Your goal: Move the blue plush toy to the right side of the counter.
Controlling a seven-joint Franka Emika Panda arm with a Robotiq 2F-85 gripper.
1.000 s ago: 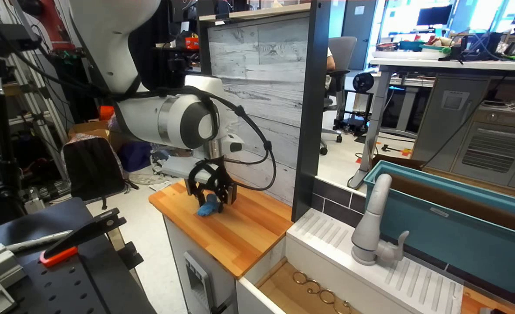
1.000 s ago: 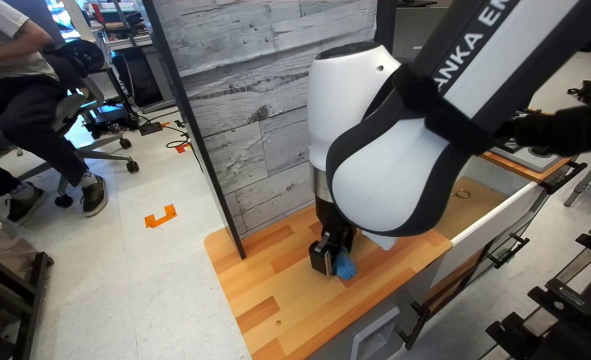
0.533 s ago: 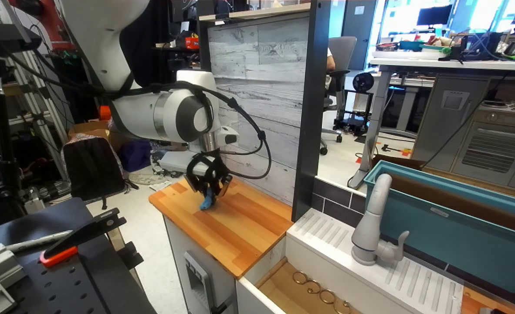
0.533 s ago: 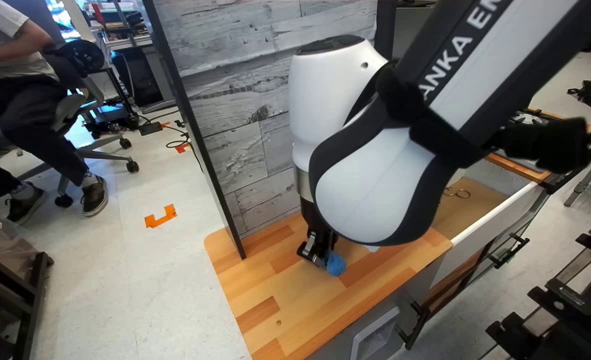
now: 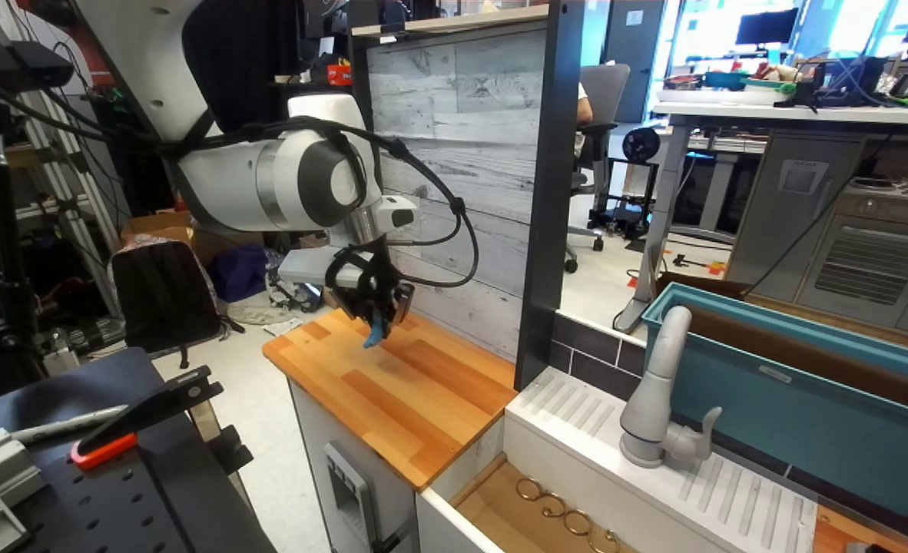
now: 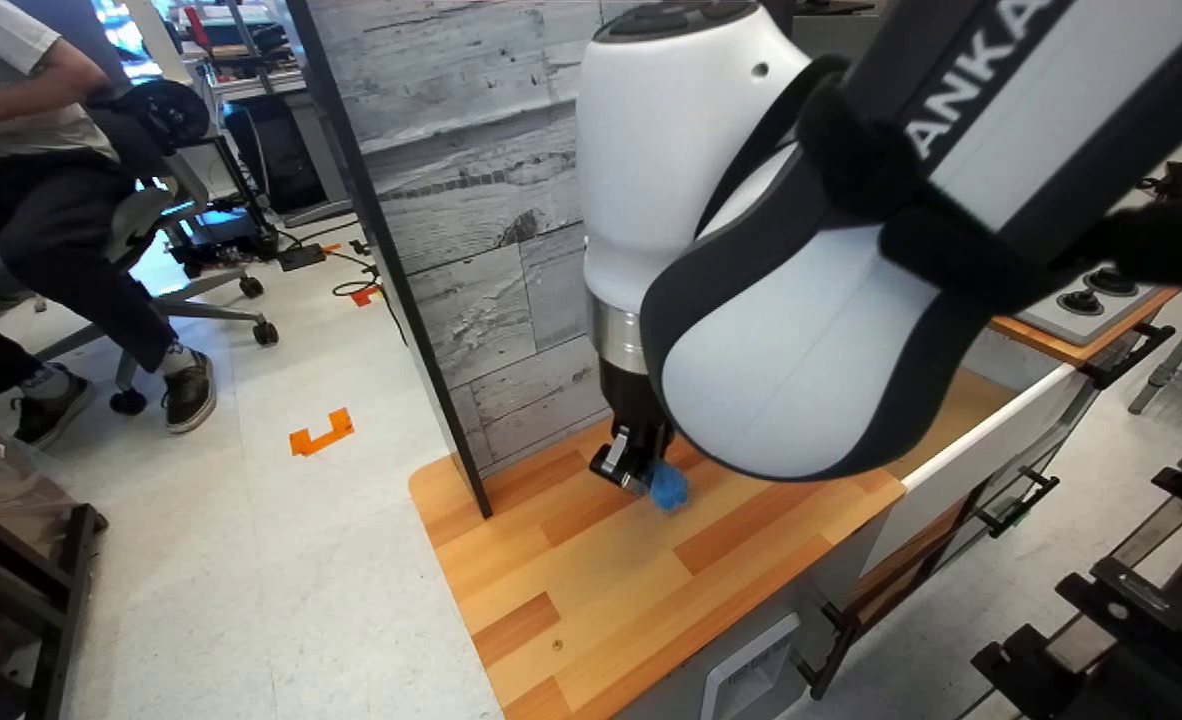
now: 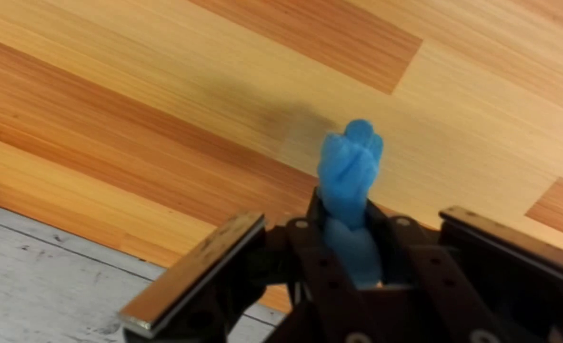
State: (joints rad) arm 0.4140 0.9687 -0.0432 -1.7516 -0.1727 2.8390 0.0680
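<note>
The gripper (image 7: 346, 206) is pinching the blue plush toy (image 7: 350, 166) — in the wrist view its two dark fingertips (image 7: 380, 221) press the soft lump from either side, the lobed end sticking out past them and a paler, blurred part running back between the fingers. In both exterior views the toy hangs above the counter (image 5: 423, 399), apart from the wood, and a soft shadow (image 7: 305, 121) falls on the boards. In an exterior view the gripper leans a little and the toy's free end points downward. The arm (image 5: 300, 184) reaches in over the countertop, a black cable (image 5: 435, 188) looping beside it. A panel of grey planks (image 5: 462, 177) stands upright along an edge of the counter; part of it also fills the lower left corner of the wrist view. Past the counter's end come a white sink (image 5: 569, 480), with a curled brass-coloured piece (image 5: 564, 513) lying in it, and the ribbed drainboard (image 5: 730, 503), where a grey faucet (image 5: 650, 407) stands upright. A large teal bin (image 5: 792, 407) sits behind the faucet. In an exterior view a seated person (image 6: 41, 180) is on the far side of the panel — well apart from the counter, near some orange tape (image 6: 323, 435) on the pale floor (image 6: 351, 600)
</note>
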